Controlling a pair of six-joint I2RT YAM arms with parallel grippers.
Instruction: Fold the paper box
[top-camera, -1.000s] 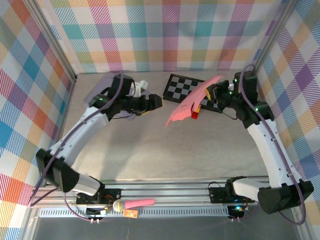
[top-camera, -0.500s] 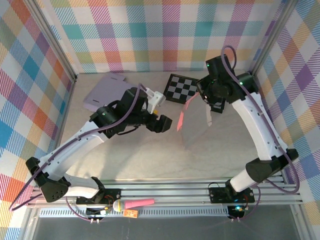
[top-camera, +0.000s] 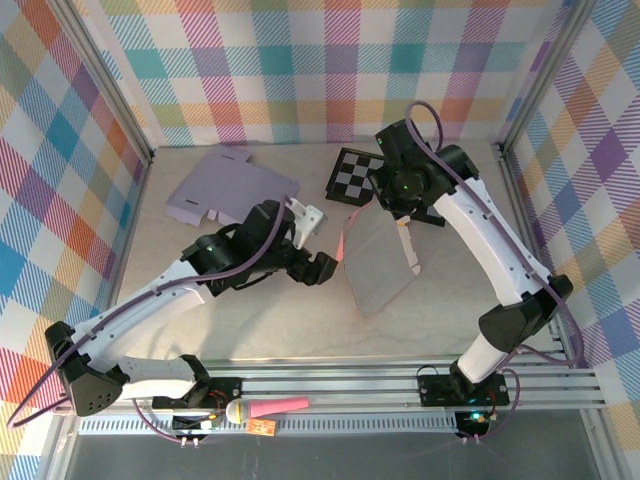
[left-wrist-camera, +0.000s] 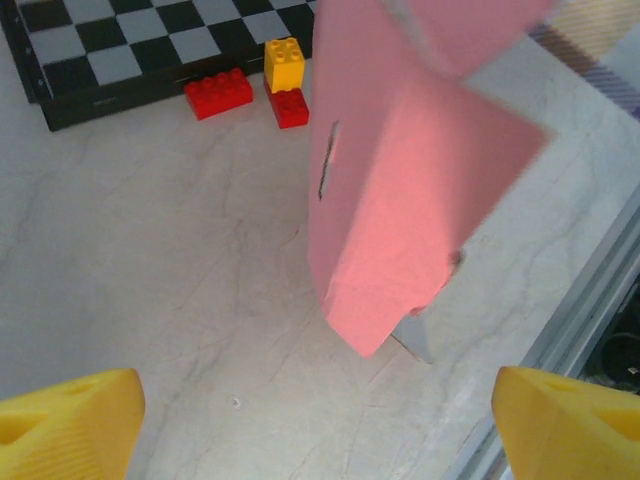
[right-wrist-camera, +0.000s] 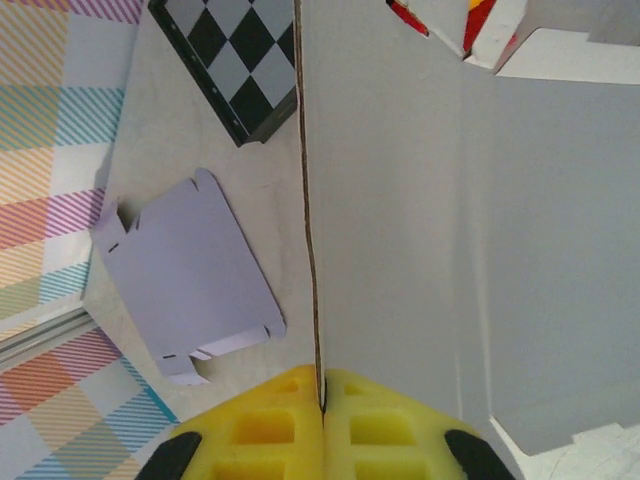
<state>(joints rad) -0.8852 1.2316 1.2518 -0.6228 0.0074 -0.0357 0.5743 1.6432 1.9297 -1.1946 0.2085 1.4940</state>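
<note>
Meanwhile the right gripper (right-wrist-camera: 322, 400), clenched on the edge of the pink paper box blank (top-camera: 383, 268), still held it up just in front of the checkerboard. The left gripper (top-camera: 320, 268) had come just beside it, jaws spread wide and empty, so a two-handed fold looked ready to begin.

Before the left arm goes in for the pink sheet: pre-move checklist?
1. Grip: right gripper shut on the pink sheet edge: ok.
2. Opening: left gripper wide open: ok.
3. Sheet inside that opening: not ok, it hangs ahead of it.
4. Sheet's lower corner off the table: cannot tell.
5. Lego bricks beyond the sheet, beside the checkerboard: ok.
</note>
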